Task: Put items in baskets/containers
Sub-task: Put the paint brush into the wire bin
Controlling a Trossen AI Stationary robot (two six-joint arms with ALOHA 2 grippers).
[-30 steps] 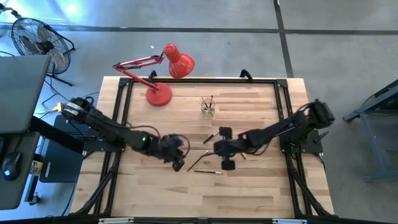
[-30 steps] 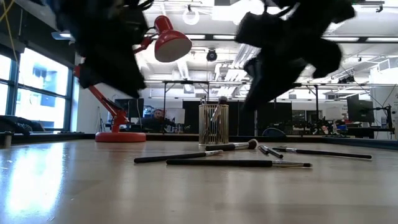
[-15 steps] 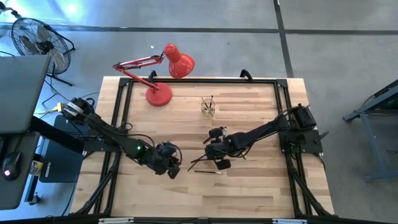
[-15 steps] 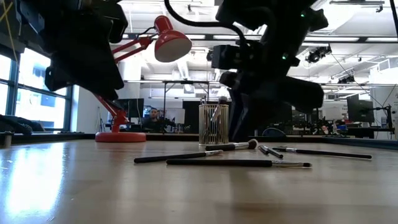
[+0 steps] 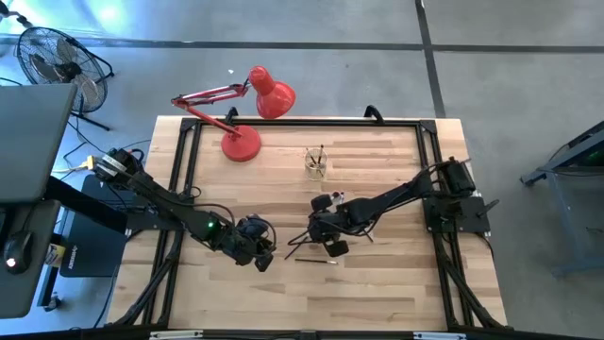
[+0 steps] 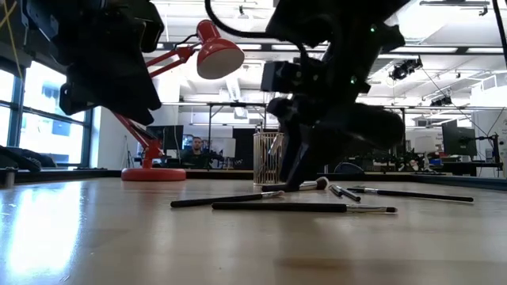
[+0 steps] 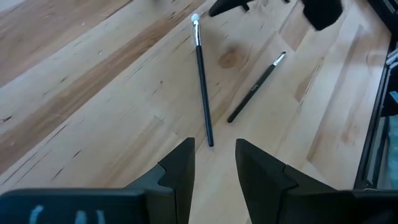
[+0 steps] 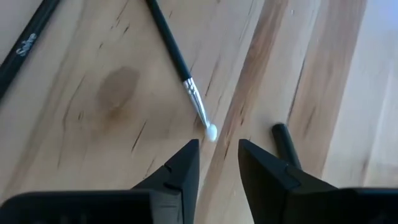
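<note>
two grippers are low over the table's near-centre. right gripper (image 5: 314, 227) hangs just above the loose brushes, fingers (image 8: 180, 171) parted by a narrow gap and holding nothing; a white-tipped brush (image 8: 180, 71) ends just ahead of that gap, with another dark brush end (image 8: 285, 142) just beside it. left gripper (image 5: 265, 253) sits well left of the brushes, fingers (image 7: 180, 168) apart and empty, a long brush (image 7: 202, 81) lying just ahead of them and a shorter one (image 7: 256, 87) beside it. cup (image 5: 316, 164) stands upright toward the far edge, a few brushes in it, clear of both arms. lamp (image 5: 247, 118) occupies the far-left corner. table (image 5: 377, 293) shows bare wood along the near edge.
</note>
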